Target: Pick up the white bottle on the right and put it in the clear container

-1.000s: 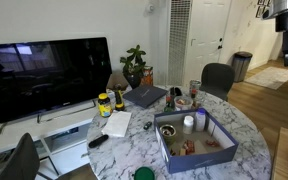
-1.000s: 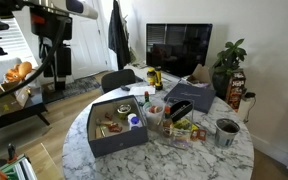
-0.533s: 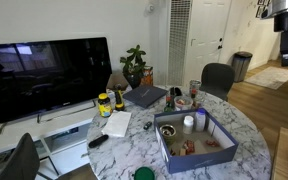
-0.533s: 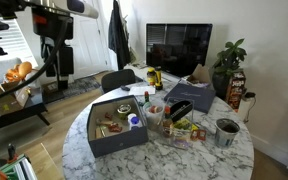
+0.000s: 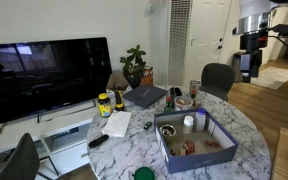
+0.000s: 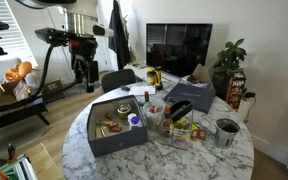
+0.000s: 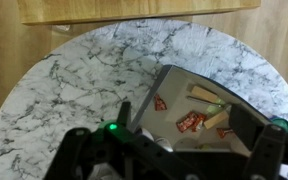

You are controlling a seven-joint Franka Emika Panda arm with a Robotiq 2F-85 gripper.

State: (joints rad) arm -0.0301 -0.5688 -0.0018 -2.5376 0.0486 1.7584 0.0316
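The slim white bottle [image 5: 201, 121] stands upright inside the dark blue-grey tray [image 5: 199, 156] on the marble table, next to a stubbier white bottle [image 5: 188, 124]. The clear container [image 5: 193, 91] stands behind the tray near the table's far edge. My gripper [image 5: 247, 72] hangs high above the table, well away from the bottle; it also shows in an exterior view [image 6: 85, 82]. In the wrist view the gripper [image 7: 174, 160] is open and empty, its fingers spread wide above the tray [image 7: 169, 75], which holds snack packets.
A box lid [image 5: 144, 96], a yellow-labelled jar [image 5: 104, 104] and a potted plant [image 5: 134, 65] sit at the table's back. A small dark bowl [image 5: 167, 129] lies in the tray. A chair [image 5: 217, 78] and a TV [image 5: 44, 75] stand nearby. A dark mug [image 6: 227, 130] is near the edge.
The arm has swung in from the frame edge toward the table and lowered; the gripper is now fully in both exterior views. Objects on the table have not moved.
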